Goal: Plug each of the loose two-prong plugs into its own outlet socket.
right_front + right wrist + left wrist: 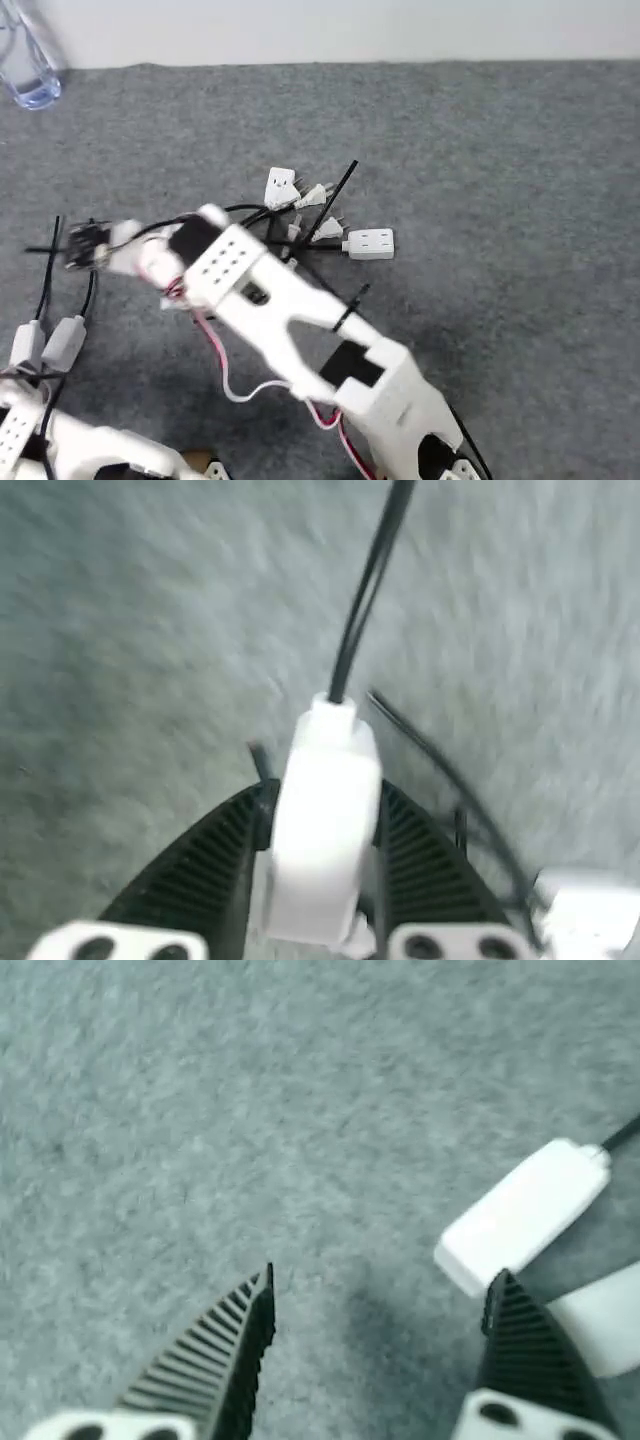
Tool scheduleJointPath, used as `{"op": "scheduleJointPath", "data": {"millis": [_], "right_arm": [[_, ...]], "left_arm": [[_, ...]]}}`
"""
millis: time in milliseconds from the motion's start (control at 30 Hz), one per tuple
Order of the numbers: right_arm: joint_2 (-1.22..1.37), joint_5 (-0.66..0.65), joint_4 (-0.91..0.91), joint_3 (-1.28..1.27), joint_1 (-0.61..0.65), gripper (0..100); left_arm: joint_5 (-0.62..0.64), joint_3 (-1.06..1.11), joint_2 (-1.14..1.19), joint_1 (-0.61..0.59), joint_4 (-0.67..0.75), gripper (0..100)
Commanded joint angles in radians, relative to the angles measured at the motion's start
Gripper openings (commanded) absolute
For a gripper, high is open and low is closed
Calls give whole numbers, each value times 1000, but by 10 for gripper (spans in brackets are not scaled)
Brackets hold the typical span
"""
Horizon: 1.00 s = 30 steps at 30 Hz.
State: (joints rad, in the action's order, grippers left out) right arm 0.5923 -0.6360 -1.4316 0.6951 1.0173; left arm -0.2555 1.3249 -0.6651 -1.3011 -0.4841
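Note:
My right gripper [320, 790] is shut on a white outlet socket body [322, 830] whose black cord [365, 590] runs away from it. In the high view this gripper [85, 243] is at the left over the grey carpet. My left gripper [380, 1285] stands open just above the carpet, nothing between its fingers. A white corded piece [520, 1215] lies just outside one finger, a second one [610, 1330] behind it. Both pieces [28, 343] [65, 338] lie at the near left. An outlet socket [369, 243], another socket [281, 187] and loose plugs [315, 195] [328, 230] lie mid-table.
Black cords [330, 200] tangle around the sockets and pass under the right arm [300, 320]. A clear plastic bottle [25, 60] stands at the far left corner. Bare carpet stretches to the right of the sockets.

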Motion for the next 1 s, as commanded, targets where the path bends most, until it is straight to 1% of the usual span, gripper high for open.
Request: {"op": "scheduleJointPath", "data": {"millis": [0,67,133,200,267,300,333,533,633,767,867,900,967], "right_arm": [[30,-8,-61,215,84,129],[74,-8,-65,276,127,139],[122,-5,-65,330,162,196],[166,-2,-68,368,183,328],[196,26,-91,391,185,478],[206,37,-111,405,180,525],[208,37,-142,422,165,541],[176,17,-371,609,58,470],[110,75,-372,629,-31,462],[-48,83,-371,551,-133,462],[-219,86,-371,425,-188,462],[-285,86,-371,365,-202,462],[-410,84,-371,226,-231,461]], "left_arm": [[-6,84,-14,-38,118,316],[-6,153,-15,-58,189,316],[-6,203,-20,-72,267,316],[-6,226,-20,-84,316,316],[-6,226,-20,-86,319,316],[-6,226,-20,-86,319,316],[-6,226,-20,-84,319,316],[-6,229,-17,-48,316,316],[-6,229,-18,-43,316,316],[-6,228,-20,0,316,316],[-2,206,-21,58,313,316],[0,193,-21,81,296,316],[0,136,-21,138,207,316]]}}
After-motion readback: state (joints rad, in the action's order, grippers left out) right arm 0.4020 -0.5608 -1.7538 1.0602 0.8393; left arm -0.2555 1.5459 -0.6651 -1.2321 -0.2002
